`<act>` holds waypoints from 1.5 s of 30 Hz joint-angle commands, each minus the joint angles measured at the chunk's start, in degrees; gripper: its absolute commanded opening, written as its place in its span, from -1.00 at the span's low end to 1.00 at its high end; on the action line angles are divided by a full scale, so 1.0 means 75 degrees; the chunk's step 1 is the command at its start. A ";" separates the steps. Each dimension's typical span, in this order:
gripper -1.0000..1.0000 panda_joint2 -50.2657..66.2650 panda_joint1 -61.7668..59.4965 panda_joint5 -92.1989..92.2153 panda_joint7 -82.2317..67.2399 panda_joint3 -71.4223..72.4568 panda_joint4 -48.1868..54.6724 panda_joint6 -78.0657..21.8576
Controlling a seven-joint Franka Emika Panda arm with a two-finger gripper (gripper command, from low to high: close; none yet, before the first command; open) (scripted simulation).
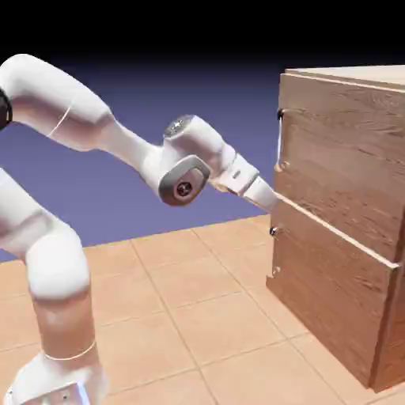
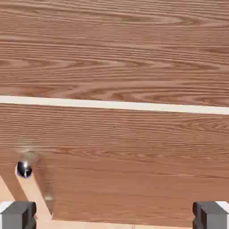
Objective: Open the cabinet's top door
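The brown wood-grain cabinet (image 1: 340, 237) stands at the exterior view's right. Its top door (image 1: 340, 158) carries a thin vertical silver handle (image 1: 280, 138) at its left edge. My gripper (image 1: 274, 203) is at the cabinet's front, level with the pale seam (image 1: 332, 231) between the two panels and below that handle. In the hand view wood grain fills the picture, crossed by the seam (image 2: 114, 104). My gripper (image 2: 114, 218) is open, its fingertips (image 2: 18, 215) wide apart with nothing between them. A shiny handle end (image 2: 24, 169) shows at lower left; which panel it belongs to I cannot tell.
The lower panel (image 1: 332, 308) has its own small handle (image 1: 274, 251) at its left edge. A tiled tan floor (image 1: 198, 308) spreads beneath the arm and the cabinet.
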 commanded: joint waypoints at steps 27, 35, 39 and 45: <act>0.00 -0.3353 -0.4250 0.8972 -0.4111 0.4426 0.1384 -0.1334; 0.00 -0.4346 -0.5509 1.1631 -0.5329 0.5737 0.1794 -0.1730; 0.00 -0.4843 -0.6139 1.2960 -0.5938 0.6393 0.2000 -0.1927; 0.00 -0.5588 -0.7083 1.4954 -0.6851 0.7376 0.2307 -0.2224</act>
